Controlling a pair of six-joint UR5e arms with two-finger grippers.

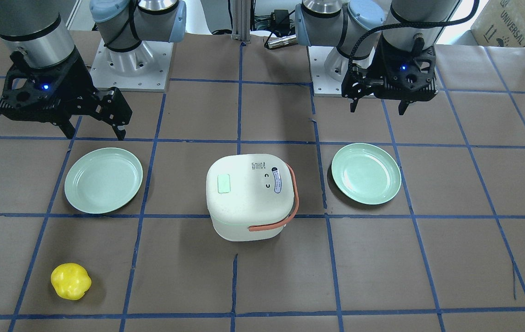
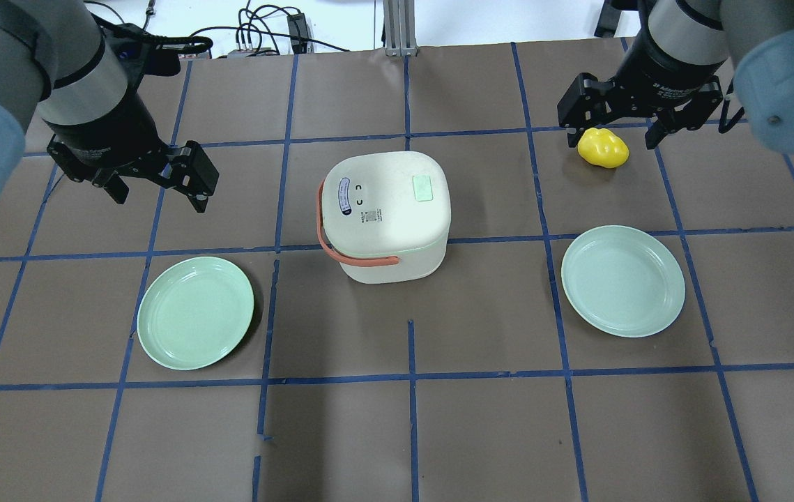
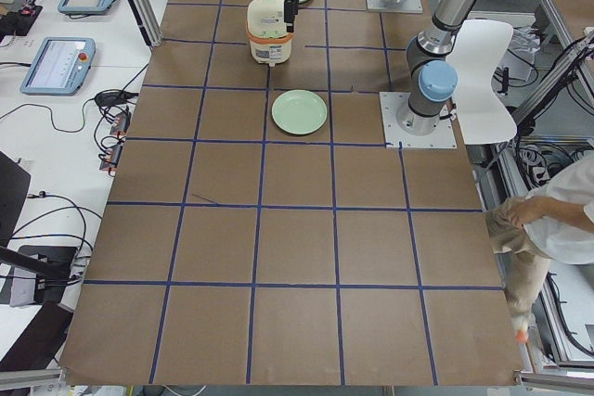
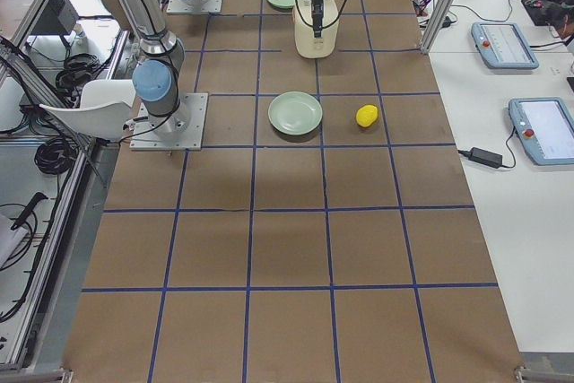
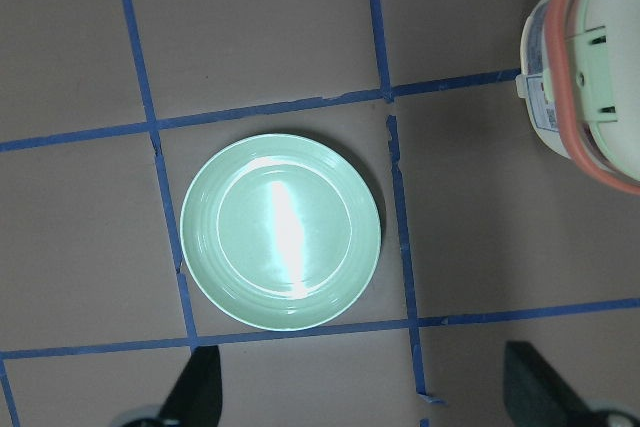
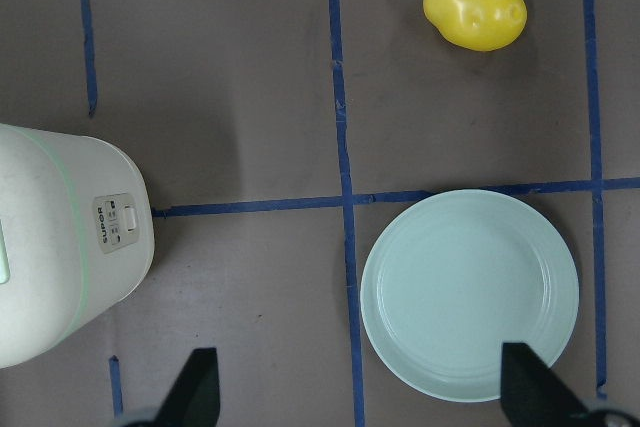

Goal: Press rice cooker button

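Note:
The white rice cooker [image 1: 248,196] with an orange handle stands mid-table, also in the overhead view [image 2: 386,216]. A mint-green rectangle [image 2: 423,188] sits on its lid. A small control panel with a button [image 6: 118,225] shows on its side in the right wrist view. My left gripper [image 2: 159,199] is open and empty, hovering left of the cooker; it also shows in the front view [image 1: 377,109]. My right gripper [image 2: 609,139] is open and empty, held high to the cooker's right, also in the front view [image 1: 94,131].
A mint-green plate [image 2: 194,312] lies left of the cooker, under the left wrist camera [image 5: 282,230]. A second plate [image 2: 623,280] lies on the right [image 6: 470,292]. A yellow pepper-like object [image 2: 602,148] lies at the far right [image 6: 475,2].

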